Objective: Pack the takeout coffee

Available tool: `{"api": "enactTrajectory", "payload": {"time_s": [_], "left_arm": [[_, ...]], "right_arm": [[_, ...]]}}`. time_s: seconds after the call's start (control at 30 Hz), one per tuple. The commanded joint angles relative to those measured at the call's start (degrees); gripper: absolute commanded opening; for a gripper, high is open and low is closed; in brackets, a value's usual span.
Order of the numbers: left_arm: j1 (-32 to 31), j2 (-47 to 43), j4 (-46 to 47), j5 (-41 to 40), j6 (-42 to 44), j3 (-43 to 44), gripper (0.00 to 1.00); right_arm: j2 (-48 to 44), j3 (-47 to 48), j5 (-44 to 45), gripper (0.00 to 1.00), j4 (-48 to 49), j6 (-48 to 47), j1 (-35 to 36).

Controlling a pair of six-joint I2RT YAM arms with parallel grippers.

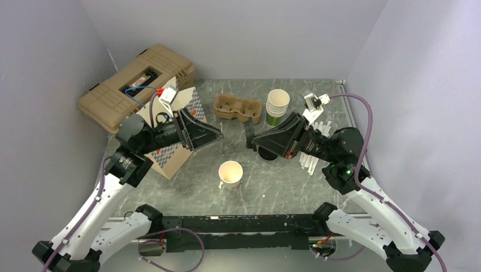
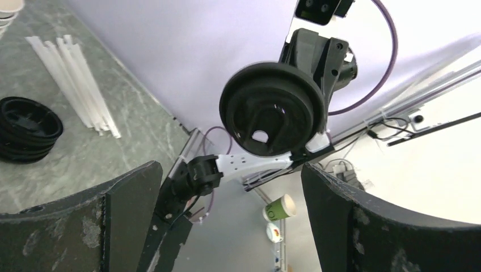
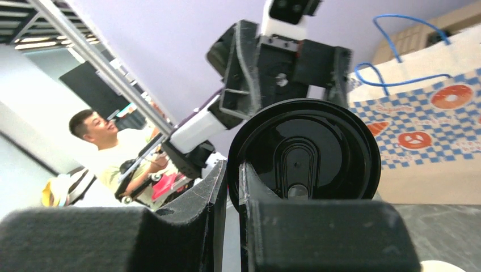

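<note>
Cup (image 1: 231,173), pale paper and lidless, stands upright on the table (image 1: 272,187), about midway between its left and right edges and nearer the near edge. Above and beyond it the 2 arms face each other. The right gripper (image 1: 252,141) is clamped on the rim of 1 black lid (image 1: 248,133), held on edge in the air with its face turned to the left gripper (image 1: 214,135), whose jaws stand wide apart with nothing between them.

By my reading the task is early. A cup is set out and a lid picked up, but the lid is not yet on the cup, so there is no finished takeout coffee. Capping and packing are left, and whether it goes in the carrier or the bag I cannot tell.

A stack of lids (image 1: 265,154) lies under the right arm, with straws (image 1: 315,150) by the right edge. A checked paper bag (image 1: 190,105) stands near the left edge. The cardboard carrier (image 1: 238,109) and a stack of cups (image 1: 277,106) sit toward the far edge, and a tan case (image 1: 136,85) fills the far left corner. The table is grey-green marbled, and pale lilac walls close 3 sides.
</note>
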Motion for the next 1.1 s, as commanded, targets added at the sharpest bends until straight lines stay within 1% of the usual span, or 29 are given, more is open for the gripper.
{"api": "enactTrajectory", "payload": {"time_s": [0.0,0.2,0.33,0.6,0.83,1.07], "left_arm": [[0.1,1.2,15.6,4.8,-9.4,-2.0,1.00],[0.2,2.2,22.0,6.3,-15.2,-3.9,0.99],[0.1,2.0,22.0,6.9,-16.5,-4.3,0.99],[0.1,0.3,21.6,7.2,-16.5,-5.5,0.99],[0.1,0.5,23.7,8.3,-17.7,-6.1,1.00],[0.1,0.1,24.8,8.6,-18.4,-6.8,0.99]], "right_arm": [[1.3,1.1,-0.6,0.05,7.8,-0.3,3.6],[5.1,4.2,1.8,0.05,7.2,-6.4,10.1],[6.7,5.6,2.4,0.05,7.5,-8.5,12.2],[8.3,6.2,3.0,0.05,8.5,-9.2,12.8],[10.1,6.4,3.0,0.04,10.6,-8.8,13.3],[10.9,6.2,3.9,0.04,10.8,-9.3,13.8]]}}
